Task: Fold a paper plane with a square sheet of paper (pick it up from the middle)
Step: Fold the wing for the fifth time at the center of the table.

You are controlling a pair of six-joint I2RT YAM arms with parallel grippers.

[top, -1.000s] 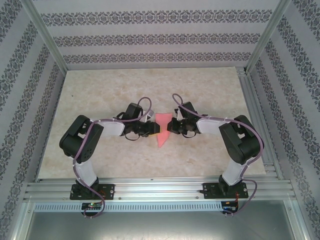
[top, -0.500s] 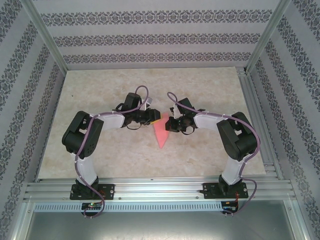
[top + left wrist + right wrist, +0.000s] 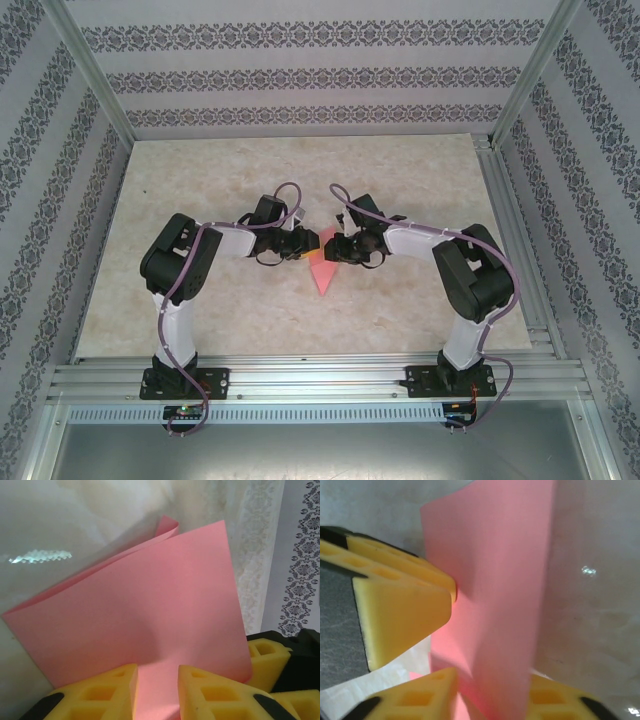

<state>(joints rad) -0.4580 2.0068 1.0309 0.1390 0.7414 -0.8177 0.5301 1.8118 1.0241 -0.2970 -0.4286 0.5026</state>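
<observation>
Ahead of the left gripper [image 3: 307,243], the folded pink paper [image 3: 322,274] and the right gripper [image 3: 336,247] block the way; bare table [image 3: 220,170] lies open on either side.

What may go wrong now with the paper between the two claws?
1. The left claw and the right claw both have parted fingers around the paper, so it may slip or tip over.
2. The paper's layers gape at the top edge, so the fold may spring open.
3. In the top view the claws sit very close together, so they may bump.
</observation>
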